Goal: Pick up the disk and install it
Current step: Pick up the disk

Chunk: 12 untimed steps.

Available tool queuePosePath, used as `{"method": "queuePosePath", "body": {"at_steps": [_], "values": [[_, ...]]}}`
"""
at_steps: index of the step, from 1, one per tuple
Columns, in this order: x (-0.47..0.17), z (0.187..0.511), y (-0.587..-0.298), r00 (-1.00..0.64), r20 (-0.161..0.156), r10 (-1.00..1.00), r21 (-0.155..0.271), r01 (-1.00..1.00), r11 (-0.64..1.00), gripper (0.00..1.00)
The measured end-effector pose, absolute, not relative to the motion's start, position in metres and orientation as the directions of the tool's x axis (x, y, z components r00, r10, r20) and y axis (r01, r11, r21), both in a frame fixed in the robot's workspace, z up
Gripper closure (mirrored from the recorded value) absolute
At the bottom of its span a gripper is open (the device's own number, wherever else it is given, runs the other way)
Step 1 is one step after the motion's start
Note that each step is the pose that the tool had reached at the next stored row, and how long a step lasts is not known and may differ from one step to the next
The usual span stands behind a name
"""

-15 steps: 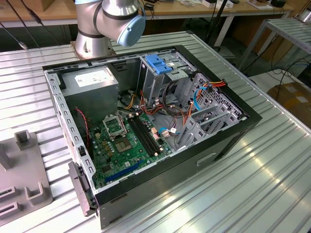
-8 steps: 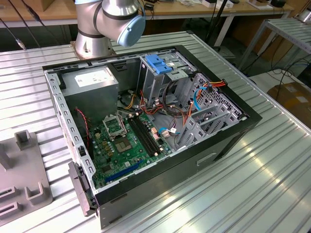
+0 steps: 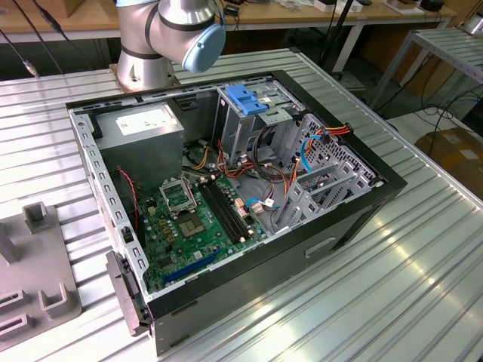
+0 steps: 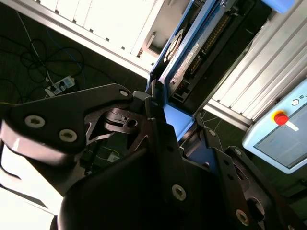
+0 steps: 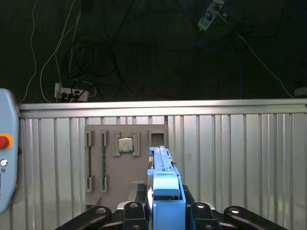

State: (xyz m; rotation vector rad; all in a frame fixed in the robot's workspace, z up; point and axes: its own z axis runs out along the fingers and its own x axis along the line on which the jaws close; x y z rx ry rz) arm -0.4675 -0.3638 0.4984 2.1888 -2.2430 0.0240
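The disk (image 5: 165, 167) is clamped edge-on between the fingers (image 5: 140, 195) of the gripper (image 5: 165, 203), which are closed on its blue rails. It is held aloft over a grey fixture plate (image 5: 103, 167) on the ribbed table (image 5: 240, 158).

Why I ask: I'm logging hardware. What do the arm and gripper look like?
The arm is built of silver-grey metal tubes with a round light-blue joint cap. The gripper is black, made of flat angular linkage plates pinned with round silver screws.
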Motion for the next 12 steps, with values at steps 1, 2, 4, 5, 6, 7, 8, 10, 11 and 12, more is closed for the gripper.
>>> {"method": "queuePosePath", "body": {"at_steps": [1, 2, 4, 5, 6, 7, 8, 10, 11, 12], "values": [[-0.4674, 0.4983, -0.3638, -0.024, 0.016, -1.0, -0.006, -1.0, 0.024, 0.63], [-0.4674, 0.4983, -0.3638, -0.025, 0.016, -1.0, -0.006, -1.0, 0.024, 0.63], [-0.4664, 0.4984, -0.3638, -0.024, 0.016, -1.0, -0.006, -1.0, 0.024, 0.63], [-0.4657, 0.4984, -0.3638, -0.024, 0.016, -1.0, -0.006, -1.0, 0.024, 0.63], [-0.4646, 0.4984, -0.3638, -0.024, 0.016, -1.0, -0.006, -1.0, 0.024, 0.63], [-0.464, 0.4984, -0.3638, -0.024, 0.016, -1.0, -0.006, -1.0, 0.024, 0.63], [-0.4634, 0.4984, -0.3638, -0.024, 0.016, -1.0, -0.006, -1.0, 0.024, 0.63], [-0.4611, 0.4984, -0.3638, -0.024, 0.016, -1.0, -0.006, -1.0, 0.024, 0.63], [-0.4598, 0.4983, -0.3638, -0.024, 0.016, -1.0, -0.006, -1.0, 0.024, 0.63], [-0.4589, 0.4984, -0.3638, -0.024, 0.016, -1.0, -0.006, -1.0, 0.024, 0.63]]}}
